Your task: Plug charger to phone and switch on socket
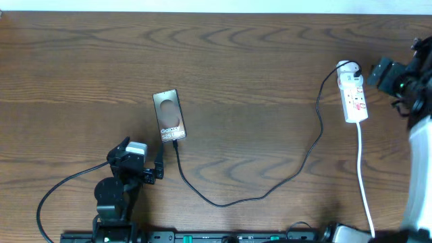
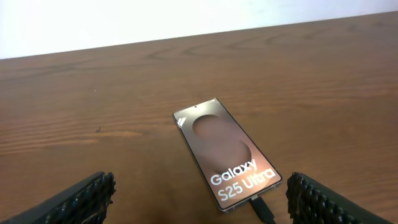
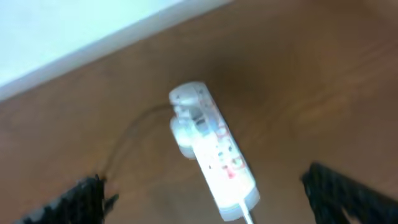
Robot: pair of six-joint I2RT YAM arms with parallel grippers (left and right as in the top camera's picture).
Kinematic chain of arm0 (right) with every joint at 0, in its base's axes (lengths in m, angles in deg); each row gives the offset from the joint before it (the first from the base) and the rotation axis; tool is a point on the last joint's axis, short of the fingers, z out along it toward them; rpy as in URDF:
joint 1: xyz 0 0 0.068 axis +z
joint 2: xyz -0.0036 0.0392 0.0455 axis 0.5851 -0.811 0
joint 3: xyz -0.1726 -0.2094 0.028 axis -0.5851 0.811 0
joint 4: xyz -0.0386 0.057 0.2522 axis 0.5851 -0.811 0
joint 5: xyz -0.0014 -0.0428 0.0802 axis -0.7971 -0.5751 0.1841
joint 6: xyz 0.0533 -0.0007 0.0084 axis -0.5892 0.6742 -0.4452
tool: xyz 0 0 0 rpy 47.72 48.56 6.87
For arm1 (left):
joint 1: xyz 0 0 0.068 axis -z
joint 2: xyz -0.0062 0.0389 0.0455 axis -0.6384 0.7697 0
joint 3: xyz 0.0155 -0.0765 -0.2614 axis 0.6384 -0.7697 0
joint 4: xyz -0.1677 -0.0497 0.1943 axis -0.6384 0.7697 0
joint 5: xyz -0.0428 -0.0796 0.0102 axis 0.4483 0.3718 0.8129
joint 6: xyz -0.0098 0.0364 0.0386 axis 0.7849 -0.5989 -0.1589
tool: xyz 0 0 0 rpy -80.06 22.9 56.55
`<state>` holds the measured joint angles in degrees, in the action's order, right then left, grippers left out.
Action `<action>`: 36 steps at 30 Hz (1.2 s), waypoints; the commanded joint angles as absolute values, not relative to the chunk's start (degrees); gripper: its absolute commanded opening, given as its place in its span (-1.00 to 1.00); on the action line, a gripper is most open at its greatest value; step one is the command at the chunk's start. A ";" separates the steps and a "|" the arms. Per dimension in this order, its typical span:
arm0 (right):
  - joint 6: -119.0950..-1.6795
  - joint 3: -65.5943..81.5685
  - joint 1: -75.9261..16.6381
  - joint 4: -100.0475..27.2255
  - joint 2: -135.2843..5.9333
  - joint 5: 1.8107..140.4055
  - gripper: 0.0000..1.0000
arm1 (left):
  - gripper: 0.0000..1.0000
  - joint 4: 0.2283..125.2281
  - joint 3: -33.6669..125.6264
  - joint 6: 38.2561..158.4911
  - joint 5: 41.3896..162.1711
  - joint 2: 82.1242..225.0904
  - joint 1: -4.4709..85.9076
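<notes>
The phone (image 1: 169, 116) lies flat on the table, its "Galaxy S25 Ultra" lettering facing up; it also shows in the left wrist view (image 2: 227, 149). The charger (image 1: 270, 189) runs as a thin black cable from the socket (image 1: 353, 94) in a long loop to the phone's near end, where its plug tip (image 2: 261, 208) sits in the phone's bottom edge. My left gripper (image 1: 140, 158) is open and empty just short of the phone, its fingers (image 2: 199, 205) on either side of the view. My right gripper (image 1: 375, 73) is open above the socket (image 3: 214, 152), which is blurred.
The socket's white lead (image 1: 364, 182) runs down to the table's front edge at the right. The left arm's thick black cable (image 1: 54, 196) curves at the front left. A pale wall (image 2: 124, 18) borders the table's far edge.
</notes>
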<state>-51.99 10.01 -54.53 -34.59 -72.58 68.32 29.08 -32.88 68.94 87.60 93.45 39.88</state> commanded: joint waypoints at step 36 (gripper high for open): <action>-50.05 81.55 -45.09 -7.75 -0.69 67.05 0.99 | 0.80 31.44 -33.67 68.81 87.81 93.47 39.68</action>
<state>-51.45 81.48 -45.63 -7.31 -2.20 68.08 29.21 -32.79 68.94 87.46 93.71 39.88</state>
